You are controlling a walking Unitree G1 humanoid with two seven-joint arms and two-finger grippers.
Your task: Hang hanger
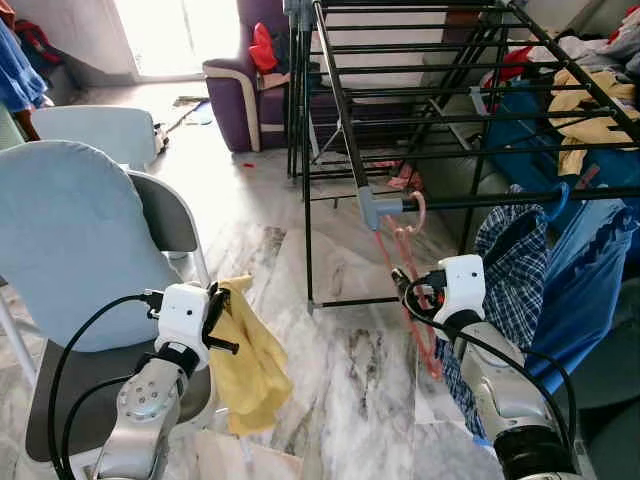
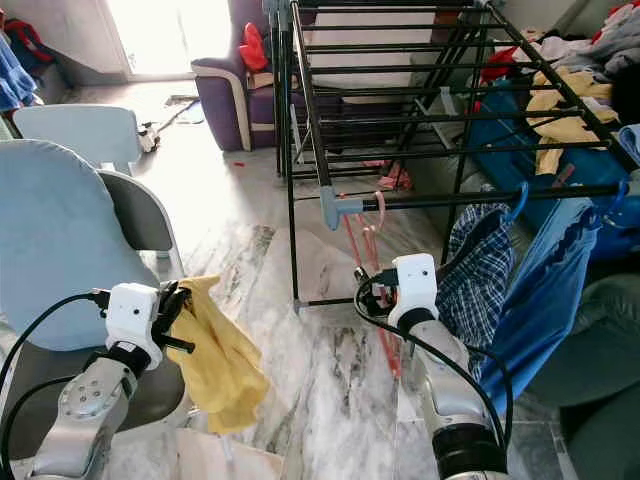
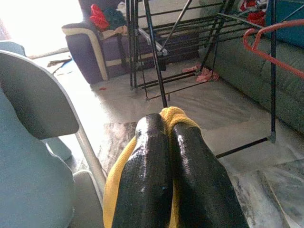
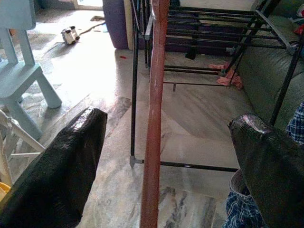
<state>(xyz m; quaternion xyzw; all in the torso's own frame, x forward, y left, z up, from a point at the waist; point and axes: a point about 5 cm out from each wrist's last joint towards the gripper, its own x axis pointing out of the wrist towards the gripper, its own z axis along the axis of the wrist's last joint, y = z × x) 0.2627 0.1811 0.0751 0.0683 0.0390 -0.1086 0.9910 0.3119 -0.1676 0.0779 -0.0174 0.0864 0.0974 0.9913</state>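
Pink hanger (image 4: 153, 118) between spread right fingers (image 4: 57, 175)

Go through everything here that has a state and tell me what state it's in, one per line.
Pink plastic hanger: hooked on the black drying rack rail, hanging.
Right gripper: open, fingers either side of the hanger.
Left gripper: shut on the yellow cloth.
Blue checked shirt: hanging from the rail.

Glossy veined marble floor (image 1: 340, 370); matt black metal drying rack (image 1: 420, 110); smooth red plastic hanger (image 4: 153, 118); soft yellow cloth (image 1: 250, 370); shiny black rubbery fingers (image 3: 152, 180); checked woven shirt (image 1: 515, 270).
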